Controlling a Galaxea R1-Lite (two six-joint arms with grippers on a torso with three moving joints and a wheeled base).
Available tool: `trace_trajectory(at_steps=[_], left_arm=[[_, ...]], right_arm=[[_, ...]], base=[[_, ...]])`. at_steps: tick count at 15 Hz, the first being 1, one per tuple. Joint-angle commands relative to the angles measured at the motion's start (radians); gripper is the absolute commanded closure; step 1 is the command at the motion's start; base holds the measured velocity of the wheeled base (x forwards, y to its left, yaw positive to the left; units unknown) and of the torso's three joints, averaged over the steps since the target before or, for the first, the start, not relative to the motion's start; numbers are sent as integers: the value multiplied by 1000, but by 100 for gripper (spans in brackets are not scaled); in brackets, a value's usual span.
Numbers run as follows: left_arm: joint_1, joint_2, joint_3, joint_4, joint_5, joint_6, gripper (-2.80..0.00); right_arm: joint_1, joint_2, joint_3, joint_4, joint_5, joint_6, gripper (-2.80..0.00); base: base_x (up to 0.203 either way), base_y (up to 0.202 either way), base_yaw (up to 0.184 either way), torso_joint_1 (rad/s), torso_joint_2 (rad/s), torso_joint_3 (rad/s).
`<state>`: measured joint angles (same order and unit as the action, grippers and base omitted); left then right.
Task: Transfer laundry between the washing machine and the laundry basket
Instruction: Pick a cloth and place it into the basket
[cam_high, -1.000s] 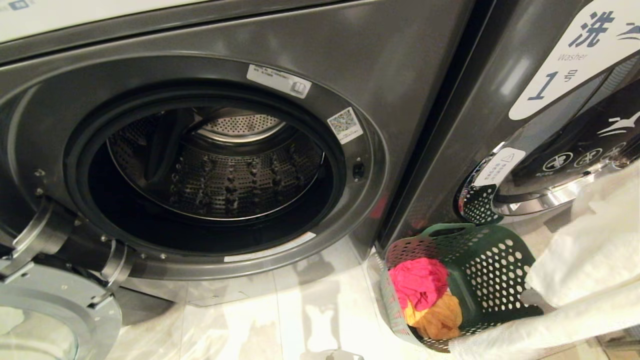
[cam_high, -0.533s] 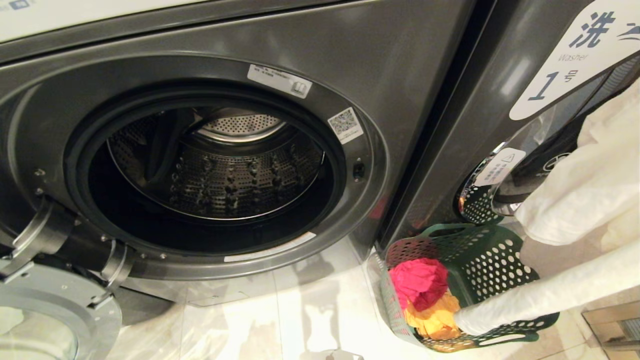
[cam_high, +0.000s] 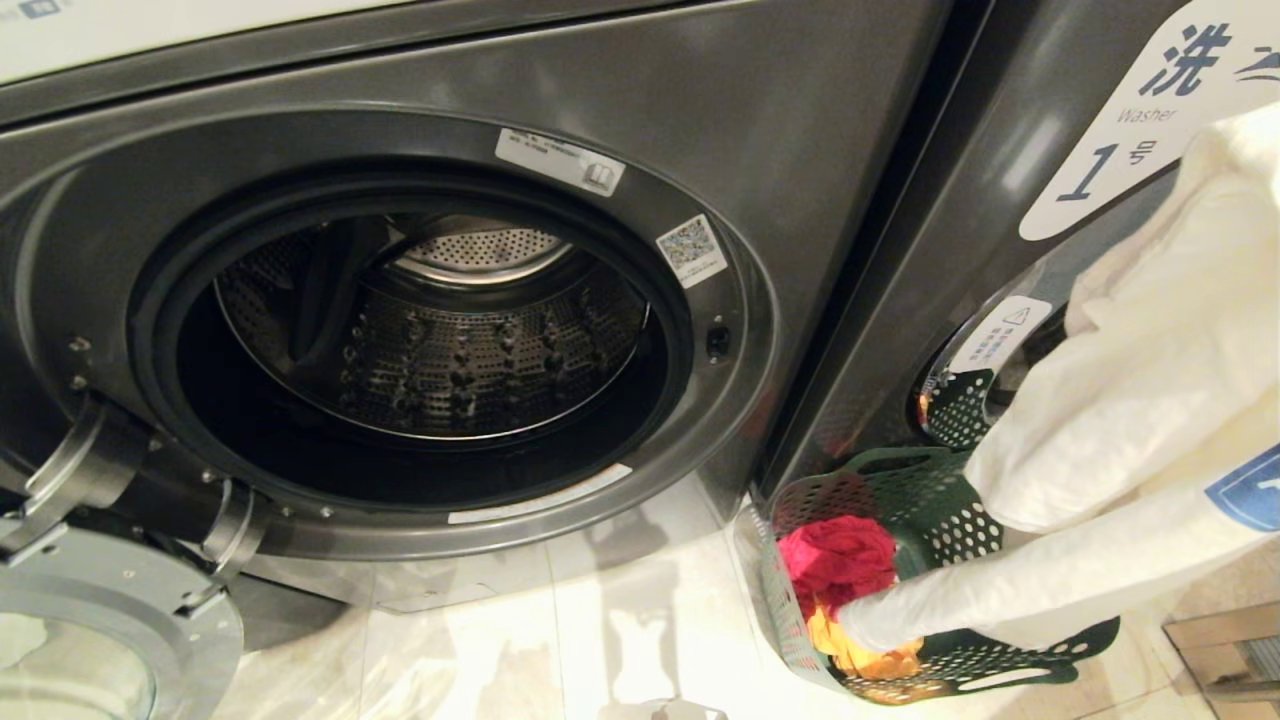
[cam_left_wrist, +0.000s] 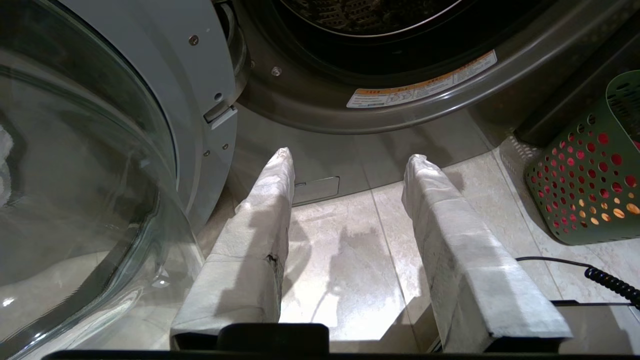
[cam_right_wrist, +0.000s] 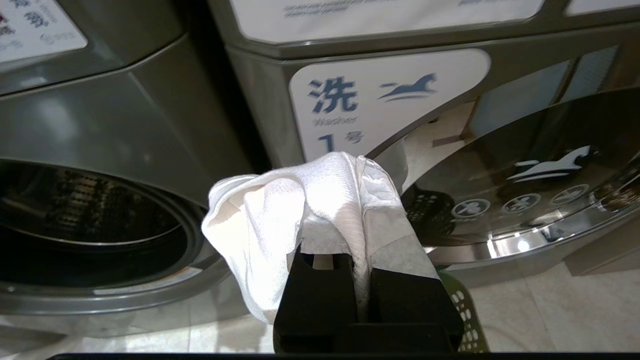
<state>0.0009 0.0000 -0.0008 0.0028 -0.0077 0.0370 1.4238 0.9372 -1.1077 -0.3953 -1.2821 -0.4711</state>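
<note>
Right gripper (cam_right_wrist: 350, 235) clamped on white garment (cam_high: 1130, 400), lifted at right of head frame above green laundry basket (cam_high: 960, 520) holding red (cam_high: 838, 560) and yellow-orange pieces (cam_high: 870, 655). Open washing machine (cam_high: 430, 340), drum bare, filling left and centre. Left gripper (cam_left_wrist: 350, 165) low, parted wide, holding nothing.

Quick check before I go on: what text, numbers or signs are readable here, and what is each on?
"洗", "Washer", "1号" and a horse emblem: white label on the closed right-hand machine.
Horse emblem and round icons: its glass door.
QR sticker and white sticker on the open washing machine's door ring: too small.
Orange-striped warning strip below the opening: too small.
</note>
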Motion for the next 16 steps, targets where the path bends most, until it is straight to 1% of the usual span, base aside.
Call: trace_trajectory(at_steps=[1, 3, 4, 5, 6, 7, 9, 10, 11, 13, 16], left_arm=[[1, 0, 0, 0, 0, 1, 0], [1, 1, -1, 0, 0, 1, 0], [1, 0, 1, 0, 0, 0, 0], [1, 0, 1, 0, 0, 1, 0], [1, 0, -1, 0, 0, 1, 0], [1, 0, 1, 0, 0, 1, 0], [1, 0, 1, 0, 0, 1, 0], [1, 1, 1, 0, 0, 1, 0], [1, 0, 1, 0, 0, 0, 0], [1, 0, 0, 0, 0, 1, 0], [1, 0, 1, 0, 0, 0, 0]], right_arm=[[-1, 47, 24, 1, -5, 35, 0], [-9, 75, 21, 26, 12, 39, 0], [-19, 80, 21, 55, 62, 44, 0], [-45, 78, 22, 115, 123, 54, 0], [-86, 74, 20, 202, 197, 79, 0], [-133, 70, 16, 287, 269, 134, 0], [-235, 67, -5, 446, 372, 260, 0], [-285, 65, -21, 507, 418, 312, 0], [-334, 65, -38, 545, 460, 345, 0], [-447, 65, -60, 573, 531, 366, 0], [-648, 67, -83, 577, 655, 373, 0]], base=[[0, 0, 0, 0, 0, 0], [0, 0, 0, 0, 0, 0], [0, 0, 0, 0, 0, 0], [0, 0, 0, 0, 0, 0], [0, 0, 0, 0, 0, 0], [0, 0, 0, 0, 0, 0], [0, 0, 0, 0, 0, 0], [0, 0, 0, 0, 0, 0], [0, 0, 0, 0, 0, 0], [0, 0, 0, 0, 0, 0], [0, 0, 0, 0, 0, 0]])
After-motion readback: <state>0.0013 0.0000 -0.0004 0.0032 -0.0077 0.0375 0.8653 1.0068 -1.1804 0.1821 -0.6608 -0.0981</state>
